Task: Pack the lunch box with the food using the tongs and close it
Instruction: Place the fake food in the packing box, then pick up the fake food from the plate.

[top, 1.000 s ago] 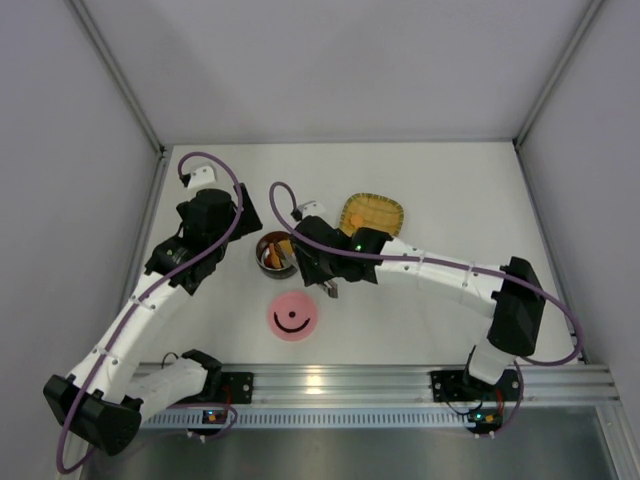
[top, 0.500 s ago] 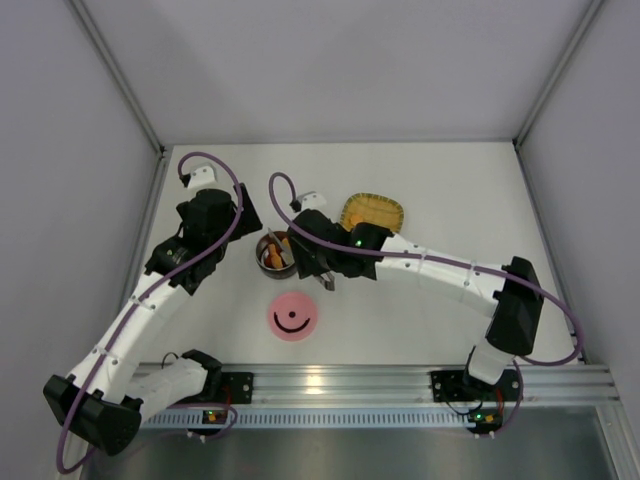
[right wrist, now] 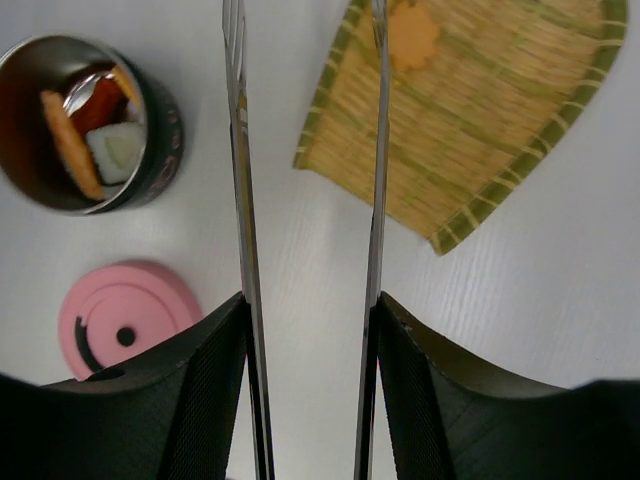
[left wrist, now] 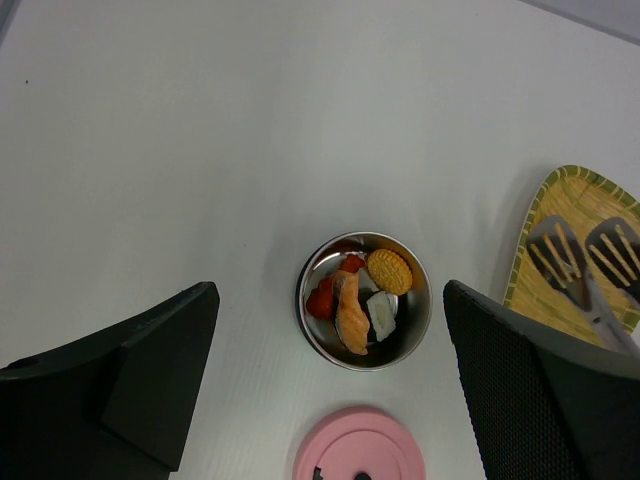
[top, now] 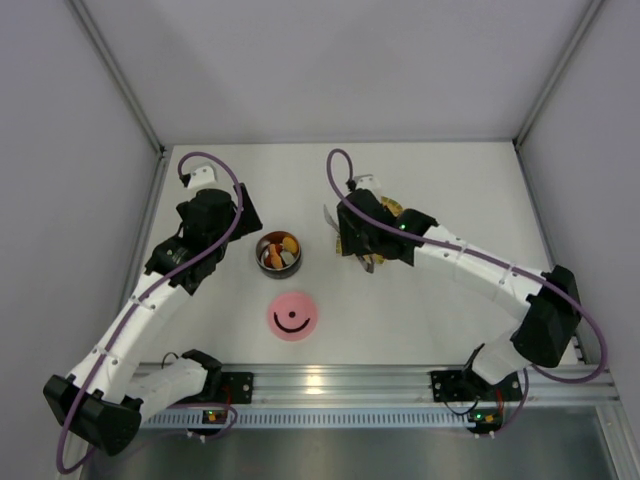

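Observation:
The lunch box (top: 278, 252) is a steel bowl, uncovered, holding food (left wrist: 352, 312): an orange strip, a round cracker, a red piece and a white piece. Its pink lid (top: 293, 316) lies flat on the table just in front of it. My right gripper (right wrist: 310, 320) is shut on the tongs (right wrist: 240, 200), its fingers pressing both thin arms from outside. The arms stand apart with nothing between them. Their tips hover over the near-left edge of the yellow tray (right wrist: 480, 120), where one orange piece (right wrist: 413, 35) lies. My left gripper (left wrist: 325, 390) hangs open behind and to the left of the bowl, holding nothing.
White walls close in the table at the back and both sides. From above, the right arm covers most of the tray (top: 392, 207). The lid (left wrist: 360, 445) sits between the bowl and the arm bases.
My right arm has swung right and back, from over the bowl to the tray, carrying the tongs. The tong arms stand a little wider. The left arm is still.

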Tool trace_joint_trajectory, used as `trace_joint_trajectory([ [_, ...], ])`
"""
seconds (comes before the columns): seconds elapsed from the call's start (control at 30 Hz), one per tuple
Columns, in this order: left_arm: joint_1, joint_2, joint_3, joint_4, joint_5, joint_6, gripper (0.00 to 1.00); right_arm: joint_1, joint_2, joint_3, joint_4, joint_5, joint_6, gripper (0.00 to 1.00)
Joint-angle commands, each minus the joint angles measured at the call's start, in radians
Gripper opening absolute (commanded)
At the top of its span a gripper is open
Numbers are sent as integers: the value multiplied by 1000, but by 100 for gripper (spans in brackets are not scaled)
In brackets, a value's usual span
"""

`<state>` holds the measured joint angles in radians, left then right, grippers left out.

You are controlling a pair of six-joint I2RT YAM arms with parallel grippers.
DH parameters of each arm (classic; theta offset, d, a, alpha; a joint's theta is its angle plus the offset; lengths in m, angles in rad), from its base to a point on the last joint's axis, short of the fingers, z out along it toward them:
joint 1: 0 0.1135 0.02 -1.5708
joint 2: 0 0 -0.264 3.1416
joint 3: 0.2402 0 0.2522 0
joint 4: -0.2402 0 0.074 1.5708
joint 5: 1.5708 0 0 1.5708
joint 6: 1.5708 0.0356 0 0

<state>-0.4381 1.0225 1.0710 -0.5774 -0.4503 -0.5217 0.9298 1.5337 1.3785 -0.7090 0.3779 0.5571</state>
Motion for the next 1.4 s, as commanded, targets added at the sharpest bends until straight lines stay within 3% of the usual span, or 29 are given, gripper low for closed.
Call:
trace_joint_trajectory([
  [0.0, 4, -22, -5, 33, -7, 8, 99, -83, -72, -56, 32, 30, -14, 51],
  [0.33, 4, -18, -2, 31, -8, 11, 99, -195, -23, -116, 103, -8, -34, 50],
  [1.37, 4, -10, 4, 31, -7, 14, 99, -304, 31, -196, 229, -175, -29, 45],
])
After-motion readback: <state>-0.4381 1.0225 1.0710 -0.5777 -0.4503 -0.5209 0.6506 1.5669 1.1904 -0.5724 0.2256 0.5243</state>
